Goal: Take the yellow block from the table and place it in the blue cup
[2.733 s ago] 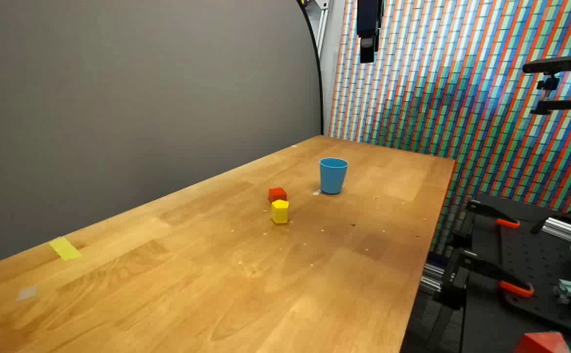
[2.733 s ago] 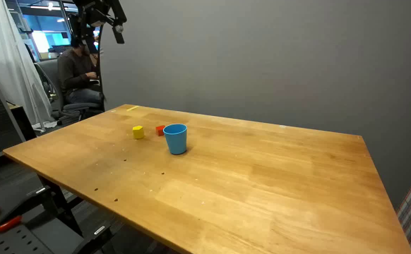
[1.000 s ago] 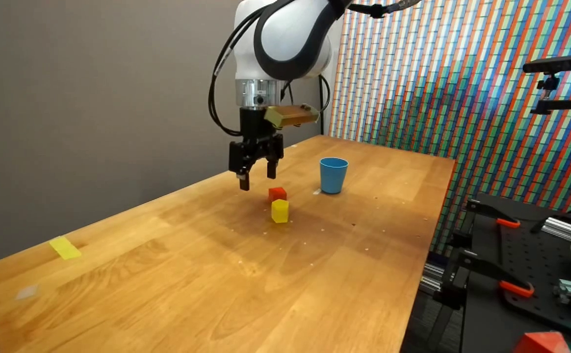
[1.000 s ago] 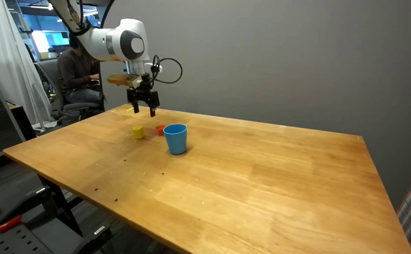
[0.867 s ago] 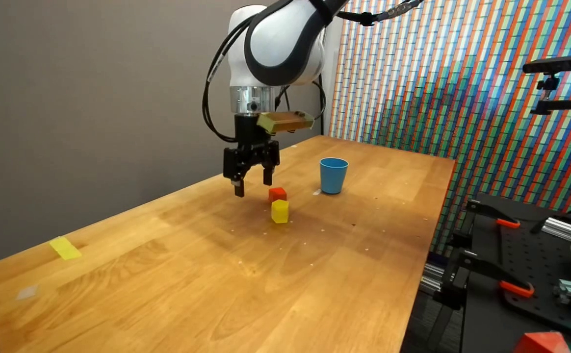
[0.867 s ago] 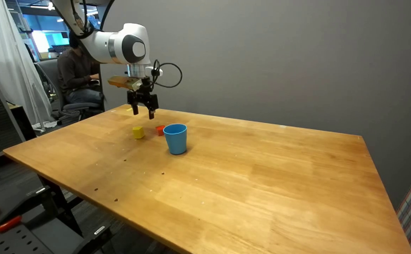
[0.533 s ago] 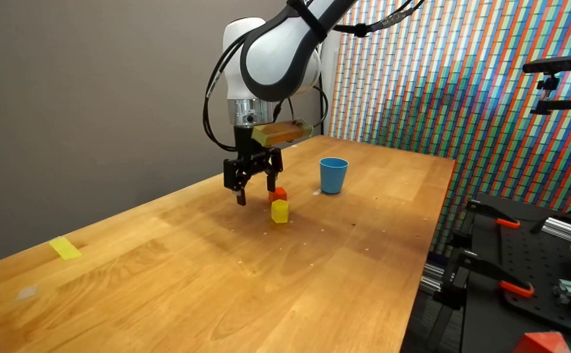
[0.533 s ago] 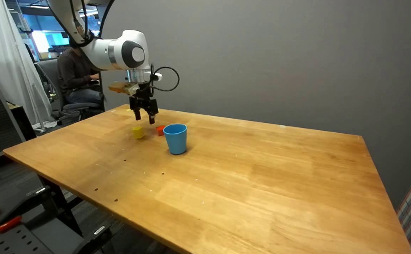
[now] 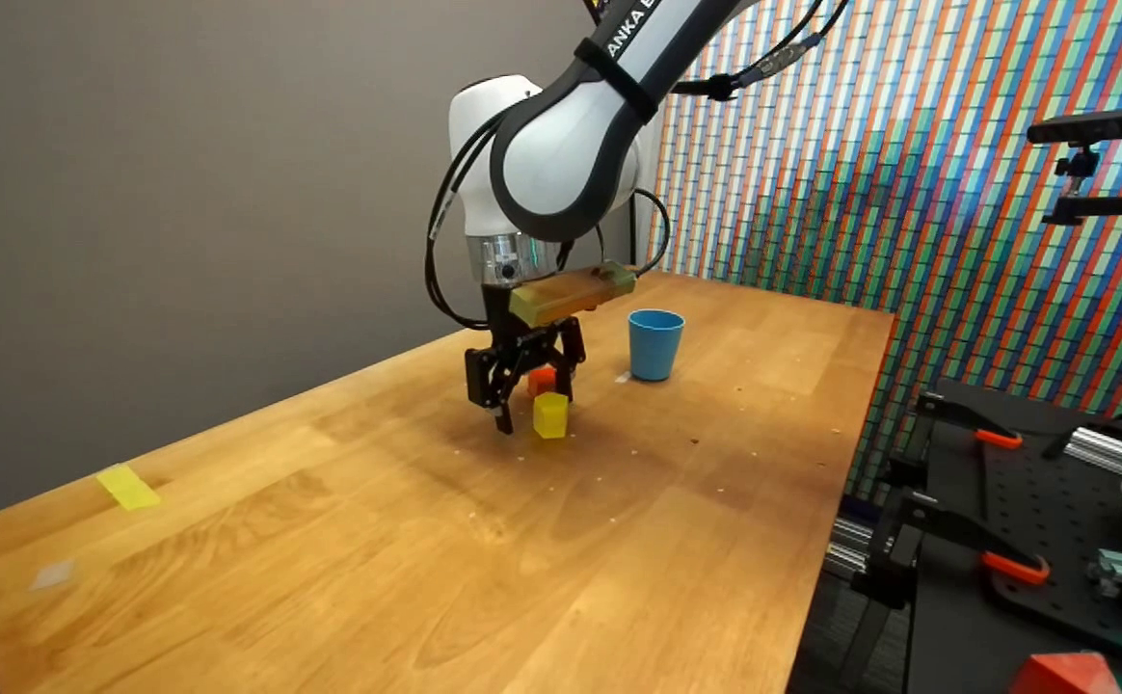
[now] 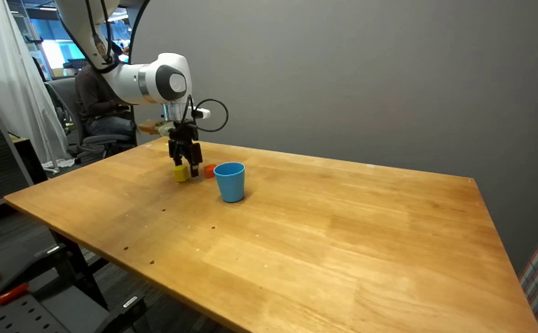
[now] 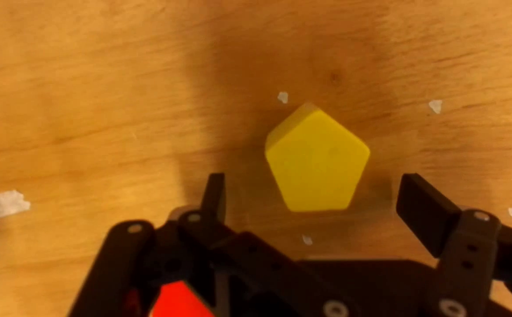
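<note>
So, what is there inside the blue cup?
Inside the blue cup, only the upper inner wall shows in both exterior views; nothing rises above the rim. The near wall covers the bottom: anything lying there would be hidden.

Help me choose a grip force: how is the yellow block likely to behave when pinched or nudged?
The yellow block is probably stiff, given its crisp edges. Standing pentagon face up, it would likely slide rather than roll if nudged. Its five-sided outline may let it twist when pinched.
</note>
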Motion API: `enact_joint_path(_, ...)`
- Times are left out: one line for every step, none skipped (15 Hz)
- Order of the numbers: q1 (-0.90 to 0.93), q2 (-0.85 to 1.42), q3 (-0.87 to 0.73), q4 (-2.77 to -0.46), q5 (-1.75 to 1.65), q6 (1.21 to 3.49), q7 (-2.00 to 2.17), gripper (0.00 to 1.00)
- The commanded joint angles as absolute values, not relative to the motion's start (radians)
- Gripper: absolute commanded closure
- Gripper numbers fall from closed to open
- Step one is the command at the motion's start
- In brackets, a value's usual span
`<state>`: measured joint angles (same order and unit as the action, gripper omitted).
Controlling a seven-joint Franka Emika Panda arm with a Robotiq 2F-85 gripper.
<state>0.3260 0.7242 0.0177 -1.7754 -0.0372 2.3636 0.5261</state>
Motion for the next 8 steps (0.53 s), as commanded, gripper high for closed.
enact_joint_path(0.349, 0.677, -0.012, -1.854, -0.037, 2.389, 0.585, 0.25)
enact_joint_path(0.356, 0.678, -0.021, -1.859, -0.046, 2.395, 0.605, 0.26)
enact_joint_path(0.355, 0.675, -0.02, -1.86, -0.047, 2.401, 0.61, 0.34)
enact_joint_path(0.362, 0.671, -0.027, -1.863, -0.056, 2.4, 0.625, 0.41)
enact_joint_path(0.364, 0.668, -0.028, -1.862, -0.057, 2.396, 0.631, 0.51)
enact_joint_path(0.364, 0.664, -0.029, -1.865, -0.055, 2.394, 0.639, 0.58)
enact_joint_path(0.361, 0.657, -0.026, -1.87, -0.049, 2.39, 0.642, 0.67)
enact_joint_path(0.361, 0.653, -0.025, -1.872, -0.049, 2.384, 0.646, 0.73)
